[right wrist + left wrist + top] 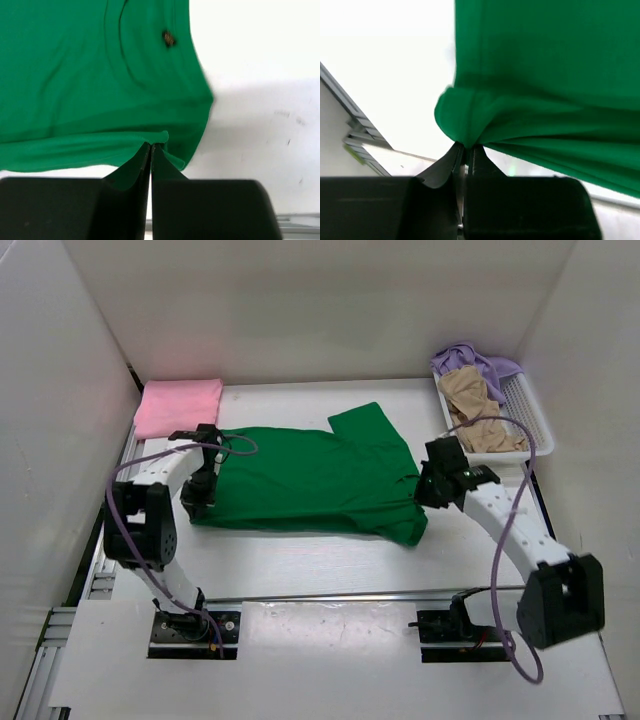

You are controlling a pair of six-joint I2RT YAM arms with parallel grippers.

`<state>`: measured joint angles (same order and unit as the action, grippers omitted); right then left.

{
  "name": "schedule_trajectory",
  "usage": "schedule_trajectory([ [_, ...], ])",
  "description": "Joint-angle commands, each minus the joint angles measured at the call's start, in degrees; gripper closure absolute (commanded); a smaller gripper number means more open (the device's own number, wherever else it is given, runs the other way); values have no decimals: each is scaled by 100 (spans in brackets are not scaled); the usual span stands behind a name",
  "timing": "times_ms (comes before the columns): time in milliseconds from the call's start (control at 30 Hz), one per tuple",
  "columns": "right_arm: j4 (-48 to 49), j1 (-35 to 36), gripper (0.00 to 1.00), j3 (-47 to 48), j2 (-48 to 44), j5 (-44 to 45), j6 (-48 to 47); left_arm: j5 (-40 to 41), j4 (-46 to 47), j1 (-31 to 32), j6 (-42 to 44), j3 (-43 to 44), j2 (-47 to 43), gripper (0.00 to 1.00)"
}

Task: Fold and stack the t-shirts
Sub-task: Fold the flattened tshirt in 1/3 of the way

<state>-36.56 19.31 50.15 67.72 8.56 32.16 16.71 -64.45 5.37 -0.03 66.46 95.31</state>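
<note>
Left jaws are pressing together on the green shirt (310,480), pinching its left end; cloth is bunching into a wad right above the tips. Right jaws are also pressing together, biting a thin lip of the same shirt's near right corner. How much cloth is actually sitting inside the right tips is hard to judge from the wrist view, and it's looking like very little.

The green shirt is lying spread across the middle of the tabletop (300,565), one sleeve sticking out at the far right. Both arms are holding it, one at each end.

Risks from here:
- Right bite is looking shallow, so it's likely slipping out under any tension or lift, dropping that corner and skewing the fold.
- The left wad is probably carrying a crease into the fold.
- With uneven travel between the arms, the shirt is going to twist rather than fold straight.
- The free sleeve could be flopping outside the fold.
- The right arm's cable (527,455) is looping just by the basket (541,418), so a snag is possible.

Count: four shirts. One green in hand, one pink shirt (178,405) sitting folded at the far left corner, one tan shirt (475,405) and one lavender shirt (470,358) lying crumpled in the basket. One basket. Two arms.
</note>
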Motion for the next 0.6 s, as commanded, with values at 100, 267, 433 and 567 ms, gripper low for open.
schedule_trajectory([
  [100,702,-190,100,1048,1259,191,-1027,939,380,26,3,561,567,90],
  [267,702,-243,100,1593,2095,41,-1343,1001,486,26,3,737,884,90],
  [433,563,-244,100,2270,2745,41,-1634,1142,591,26,3,1009,1217,90],
  [567,333,-296,100,2736,3194,41,-1836,1194,530,26,3,1387,1490,87],
])
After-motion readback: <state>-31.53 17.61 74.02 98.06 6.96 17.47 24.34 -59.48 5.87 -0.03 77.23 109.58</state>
